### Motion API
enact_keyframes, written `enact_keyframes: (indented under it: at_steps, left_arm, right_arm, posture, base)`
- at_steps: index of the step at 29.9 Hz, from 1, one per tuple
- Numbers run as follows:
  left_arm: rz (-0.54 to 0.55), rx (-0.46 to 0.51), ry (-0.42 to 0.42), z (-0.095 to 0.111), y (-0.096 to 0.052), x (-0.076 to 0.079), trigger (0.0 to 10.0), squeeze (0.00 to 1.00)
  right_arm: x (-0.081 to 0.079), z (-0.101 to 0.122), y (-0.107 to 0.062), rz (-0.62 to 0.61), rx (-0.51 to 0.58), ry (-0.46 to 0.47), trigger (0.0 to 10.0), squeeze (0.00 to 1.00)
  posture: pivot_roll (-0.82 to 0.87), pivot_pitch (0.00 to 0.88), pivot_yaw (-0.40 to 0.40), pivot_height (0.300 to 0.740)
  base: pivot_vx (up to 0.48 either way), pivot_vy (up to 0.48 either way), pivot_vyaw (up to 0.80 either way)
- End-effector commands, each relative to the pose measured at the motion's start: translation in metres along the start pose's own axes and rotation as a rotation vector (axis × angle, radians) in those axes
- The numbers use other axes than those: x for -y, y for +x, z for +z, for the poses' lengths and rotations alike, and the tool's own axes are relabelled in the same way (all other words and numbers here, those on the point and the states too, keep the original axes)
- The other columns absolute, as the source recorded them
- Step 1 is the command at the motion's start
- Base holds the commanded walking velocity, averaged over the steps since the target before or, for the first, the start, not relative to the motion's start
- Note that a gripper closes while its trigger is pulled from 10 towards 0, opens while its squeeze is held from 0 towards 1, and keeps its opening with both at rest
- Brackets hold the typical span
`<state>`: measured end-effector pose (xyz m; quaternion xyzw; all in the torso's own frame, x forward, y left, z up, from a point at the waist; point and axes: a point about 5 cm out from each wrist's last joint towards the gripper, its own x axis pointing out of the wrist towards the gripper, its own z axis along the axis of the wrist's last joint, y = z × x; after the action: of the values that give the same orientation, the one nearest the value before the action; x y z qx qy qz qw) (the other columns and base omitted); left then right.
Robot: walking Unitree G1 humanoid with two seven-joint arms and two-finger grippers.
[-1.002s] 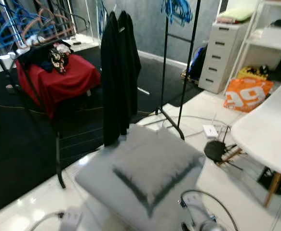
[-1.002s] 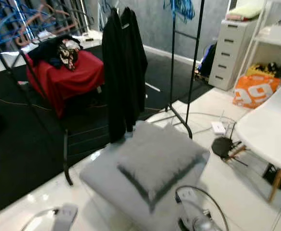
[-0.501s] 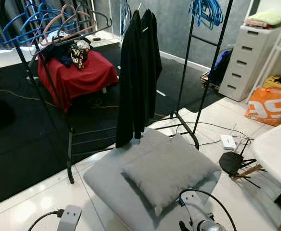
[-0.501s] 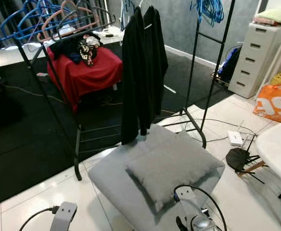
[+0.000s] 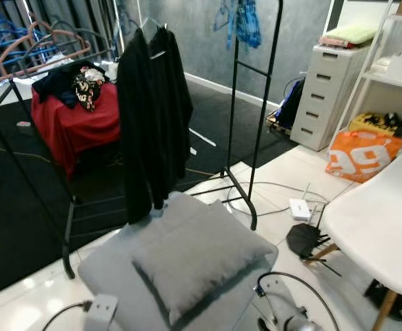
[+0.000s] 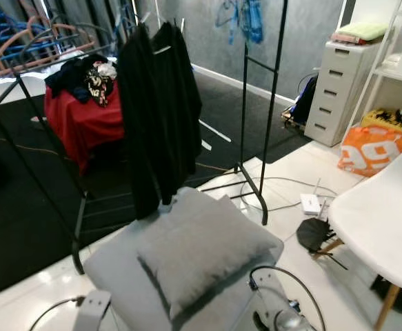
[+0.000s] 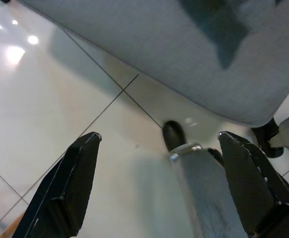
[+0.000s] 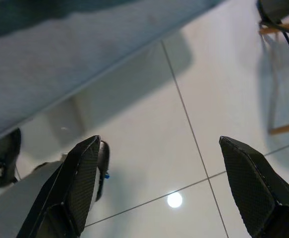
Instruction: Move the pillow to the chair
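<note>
Pillow (image 5: 199, 263) unmoved on grey cushion (image 5: 111, 272); camera swung right.

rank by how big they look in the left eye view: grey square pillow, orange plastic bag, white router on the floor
1. Grey square pillow, though it lies nearest the camera, which enlarges it.
2. Orange plastic bag.
3. White router, clearly the smallest.

The left gripper (image 7: 159, 183), fingers spread wide, hangs over white floor tiles (image 7: 50, 99); a grey cushion (image 7: 184, 49) lies at twelve o'clock.
</note>
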<state>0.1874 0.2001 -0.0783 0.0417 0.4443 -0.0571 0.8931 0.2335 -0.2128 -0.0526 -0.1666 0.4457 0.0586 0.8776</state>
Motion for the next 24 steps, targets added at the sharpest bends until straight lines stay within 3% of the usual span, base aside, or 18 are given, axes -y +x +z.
enact_keyframes:
  at_steps: [1, 10, 15, 18, 20, 24]
  left_arm:
    - [0.022, -0.004, 0.007, 0.0, -0.001, -0.007, 10.0, 0.0]
    - [0.023, -0.002, 0.006, 0.0, -0.001, -0.007, 10.0, 0.0]
    - [0.027, 0.001, 0.007, 0.001, -0.001, -0.007, 10.0, 0.0]
    - [0.042, 0.019, -0.004, 0.002, -0.001, -0.008, 10.0, 0.0]
    - [0.042, 0.019, -0.004, 0.002, -0.001, -0.008, 10.0, 0.0]
    - [0.057, 0.06, -0.027, 0.005, -0.002, -0.008, 10.0, 0.0]
  right_arm:
    - [-0.007, 0.002, 0.001, 0.021, 0.008, 0.016, 10.0, 0.0]
    - [-0.008, 0.003, 0.001, 0.033, 0.042, 0.067, 10.0, 0.0]
    - [-0.01, 0.005, 0.0, 0.059, 0.079, 0.153, 10.0, 0.0]
    - [-0.016, 0.007, -0.001, 0.134, 0.136, 0.312, 10.0, 0.0]
    - [-0.016, 0.007, -0.001, 0.134, 0.136, 0.312, 10.0, 0.0]
    - [-0.019, 0.005, -0.001, 0.169, 0.136, 0.401, 10.0, 0.0]
  posture:
    - [-0.21, 0.017, 0.044, 0.731]
    - [-0.21, 0.023, 0.043, 0.731]
    - [-0.21, 0.028, 0.044, 0.731]
    - [-0.21, 0.034, 0.041, 0.731]
    - [-0.21, 0.034, 0.041, 0.731]
    - [-0.2, 0.039, 0.039, 0.731]
  base:
    - [0.0, 0.0, 0.0]
    - [0.0, 0.0, 0.0]
    - [0.0, 0.0, 0.0]
    - [0.0, 0.0, 0.0]
    - [0.0, 0.0, 0.0]
    - [0.0, 0.0, 0.0]
